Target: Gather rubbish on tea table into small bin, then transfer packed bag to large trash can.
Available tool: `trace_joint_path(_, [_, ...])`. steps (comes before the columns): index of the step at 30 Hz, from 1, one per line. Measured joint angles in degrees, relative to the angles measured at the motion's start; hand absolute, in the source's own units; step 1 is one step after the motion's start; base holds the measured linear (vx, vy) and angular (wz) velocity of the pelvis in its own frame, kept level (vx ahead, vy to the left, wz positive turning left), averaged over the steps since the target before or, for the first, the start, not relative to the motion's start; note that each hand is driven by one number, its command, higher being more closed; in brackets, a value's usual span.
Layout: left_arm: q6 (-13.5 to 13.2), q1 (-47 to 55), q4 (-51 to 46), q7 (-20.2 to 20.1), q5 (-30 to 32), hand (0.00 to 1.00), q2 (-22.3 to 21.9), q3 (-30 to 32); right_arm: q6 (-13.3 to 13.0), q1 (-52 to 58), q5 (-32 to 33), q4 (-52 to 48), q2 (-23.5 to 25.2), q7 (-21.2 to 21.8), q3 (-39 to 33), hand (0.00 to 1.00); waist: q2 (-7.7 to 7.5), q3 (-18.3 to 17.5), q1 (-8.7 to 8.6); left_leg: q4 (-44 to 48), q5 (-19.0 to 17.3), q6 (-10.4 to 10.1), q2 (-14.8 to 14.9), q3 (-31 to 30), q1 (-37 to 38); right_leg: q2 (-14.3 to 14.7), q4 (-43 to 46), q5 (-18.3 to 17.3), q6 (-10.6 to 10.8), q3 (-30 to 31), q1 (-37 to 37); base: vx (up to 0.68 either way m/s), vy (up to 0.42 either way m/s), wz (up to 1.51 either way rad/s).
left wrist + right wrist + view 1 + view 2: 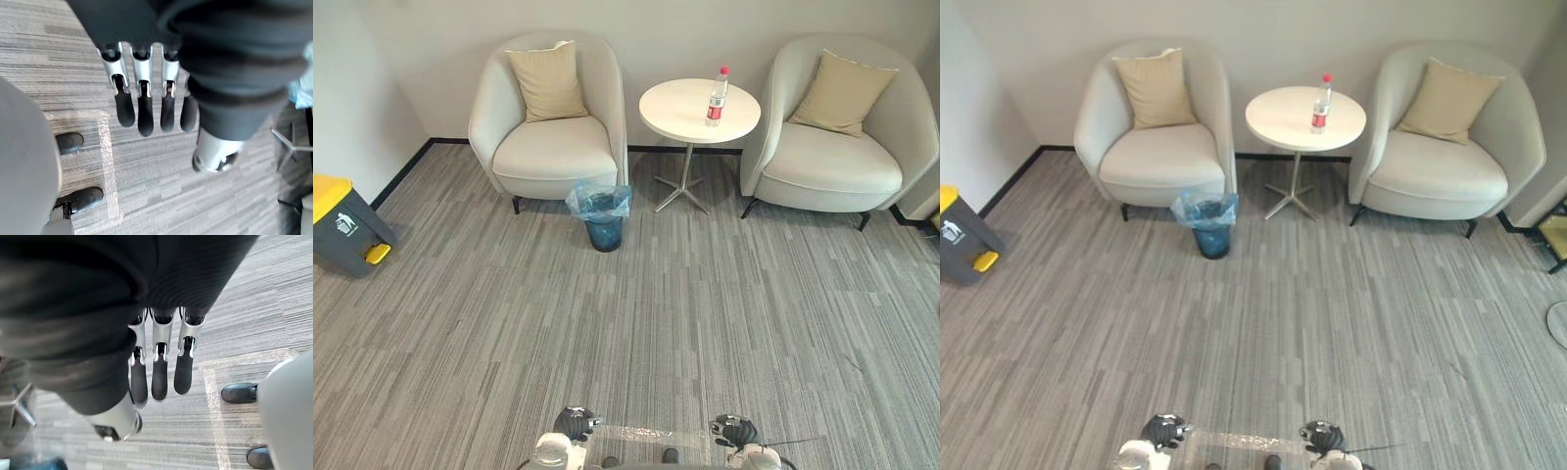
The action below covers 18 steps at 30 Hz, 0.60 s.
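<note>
A plastic bottle [716, 96] with a red cap is standing upright on the round white tea table [675, 116], its long axis running straight up, and it is sitting a little right of the table's centre, on the near side. It is looking like the one piece of rubbish to be gathered. The table is standing between two pale armchairs, the left armchair [553, 152] and the right armchair [842, 162], each carrying a tan cushion against its back. The small bin [604, 220], lined with a blue bag, is waiting on the carpet at the front corner of the left armchair, just left of the table's foot and nearer the robot. The large trash can [340, 227], grey with a yellow lid, is sitting well apart by the left wall. Both hands are hanging low at the near edge, far from the bottle: the left hand [142, 98] and the right hand [156, 364] are each showing straight, relaxed fingers pointing at the carpet and holding nothing. The bottle is lying straight ahead of the right hand [734, 429] and off to the right of the left hand [576, 423], so the right hand is looking the better placed. Bare carpet is lying between; only the right armchair's side, close beside the table, is likely crowding a reach.
</note>
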Motion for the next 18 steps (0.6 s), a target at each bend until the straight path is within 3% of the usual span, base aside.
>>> trace_joint_path(9, [0.74, 1.2, 1.28, -0.36, 0.3, 0.0, -0.06, 8.34, 0.46, 0.44, 0.14, 1.32, 0.63, 0.18, -3.95, 0.0, -0.2, -0.03, -0.08, -1.81, 0.41, 0.04, -0.06, 0.89, 1.54, 0.02, -0.36, 0.04, 0.22, 0.52, 0.95, 0.0, 0.002, -0.04])
trace_joint_path(18, [1.68, 1.65, 1.24, -0.35, 0.22, 0.0, -0.23, 11.0, 0.72, 0.98, 0.2, 1.36, 1.48, 0.33, -5.56, 0.0, -0.85, -0.33, -0.01, -2.09, 0.36, -0.03, -0.07, 1.18, 1.95, -0.02, -0.89, -0.05, 0.37, 0.75, 1.51, 0.0, -0.004, 0.01])
